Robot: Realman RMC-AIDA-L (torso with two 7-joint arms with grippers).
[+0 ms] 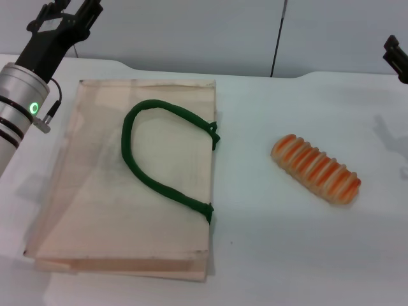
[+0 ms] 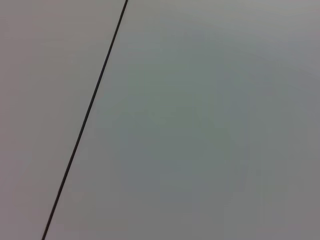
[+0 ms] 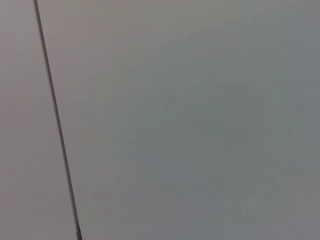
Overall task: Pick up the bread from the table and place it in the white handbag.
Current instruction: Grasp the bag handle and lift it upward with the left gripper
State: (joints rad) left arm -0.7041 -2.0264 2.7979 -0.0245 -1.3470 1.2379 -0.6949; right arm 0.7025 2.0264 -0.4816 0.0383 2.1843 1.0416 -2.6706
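Bread [image 1: 316, 169] on table [image 1: 268, 255], right of bag [image 1: 95, 210] — untouched, likely light, stiff, ridged; best pinched across middle. Left hand [image 1: 64, 16] far-left, open; right hand [image 1: 396, 57] far-right — finger state unclear.

Head camera looks forward and down from above the table [image 1: 255, 255], mid-range, covering beige handbag [image 1: 95, 191] and bread [image 1: 317, 169]. Both wrist cameras face a plain grey wall [image 2: 200, 125] crossed by a thin dark seam [image 3: 55, 120]. That wall and seam also show along the head view's top edge.
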